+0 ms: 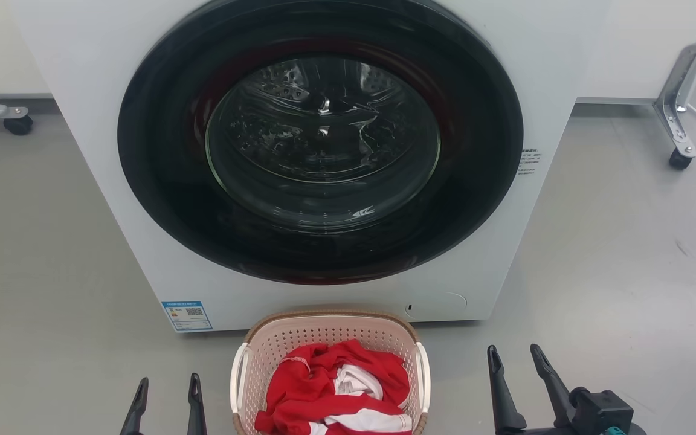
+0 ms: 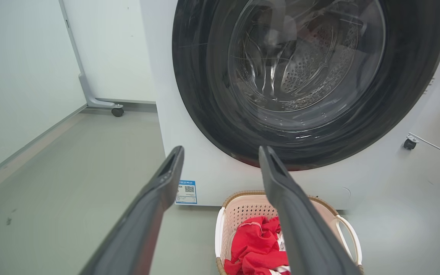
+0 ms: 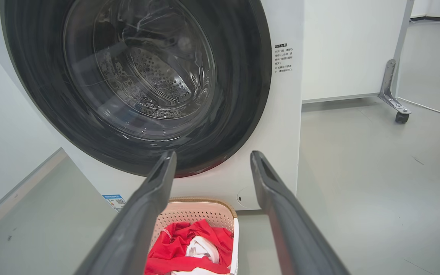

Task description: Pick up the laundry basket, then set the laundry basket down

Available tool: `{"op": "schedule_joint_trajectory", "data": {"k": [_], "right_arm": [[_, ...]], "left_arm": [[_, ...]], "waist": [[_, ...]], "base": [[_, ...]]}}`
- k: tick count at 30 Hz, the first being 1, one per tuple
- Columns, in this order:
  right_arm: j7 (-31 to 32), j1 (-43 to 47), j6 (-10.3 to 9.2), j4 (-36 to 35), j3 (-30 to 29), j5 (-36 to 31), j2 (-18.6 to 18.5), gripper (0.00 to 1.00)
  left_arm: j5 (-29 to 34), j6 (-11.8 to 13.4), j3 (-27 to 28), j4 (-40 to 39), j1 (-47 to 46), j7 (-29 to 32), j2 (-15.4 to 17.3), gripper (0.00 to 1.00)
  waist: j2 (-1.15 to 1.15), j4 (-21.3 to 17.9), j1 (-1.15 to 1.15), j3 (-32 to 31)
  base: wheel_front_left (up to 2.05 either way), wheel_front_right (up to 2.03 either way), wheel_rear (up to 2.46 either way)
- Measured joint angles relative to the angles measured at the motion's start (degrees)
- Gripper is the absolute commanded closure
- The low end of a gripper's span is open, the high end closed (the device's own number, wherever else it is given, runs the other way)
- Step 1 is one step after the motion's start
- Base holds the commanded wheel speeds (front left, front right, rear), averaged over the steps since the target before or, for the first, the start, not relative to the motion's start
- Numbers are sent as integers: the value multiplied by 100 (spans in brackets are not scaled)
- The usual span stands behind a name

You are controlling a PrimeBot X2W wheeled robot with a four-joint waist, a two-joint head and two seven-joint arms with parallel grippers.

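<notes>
Basket on the floor, neither gripper on it yet

Head view: the laundry basket (image 1: 330,316) sits at bottom centre on the floor (image 1: 52,272), just in front of the washer (image 1: 535,72), with red and white clothes (image 1: 324,386) inside. The left gripper (image 1: 168,379) at lower left and the right gripper (image 1: 513,349) at lower right flank it, jaws parted and holding nothing. Left wrist view: jaws spread wide, basket at lower right. Right wrist view: same spread, basket at lower left (white handle nearest). By my reading, the lift and the set-down are both still to do.
</notes>
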Motion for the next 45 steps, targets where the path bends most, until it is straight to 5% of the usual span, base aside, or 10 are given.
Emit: {"op": "schedule_joint_trajectory", "data": {"k": [8, 9, 18, 45], "right_arm": [[0, 26, 0, -88, -62, -113, 30, 0], [8, 30, 1, -76, -65, -135, 31, 100], [66, 221, 35, 220, -133, 18, 35, 100], [686, 82, 438, 250, -946, 2098, 96, 100]], "left_arm": [[38, 0, 9, -42, 0, 0, -11, 0], [40, -1, 10, -24, 2, 2, -12, 100], [-87, -60, 19, 288, 69, 68, -31, 100], [-2341, -419, 399, 465, -224, 700, -108, 100]], "waist": [[0, 10, 0, 28], [0, 11, 0, 30], [0, 2, 0, 33], [0, -51, 0, 38]], "base": [[0, 0, 0], [0, 0, 0], [0, 0, 0], [0, 0, 0]]}}
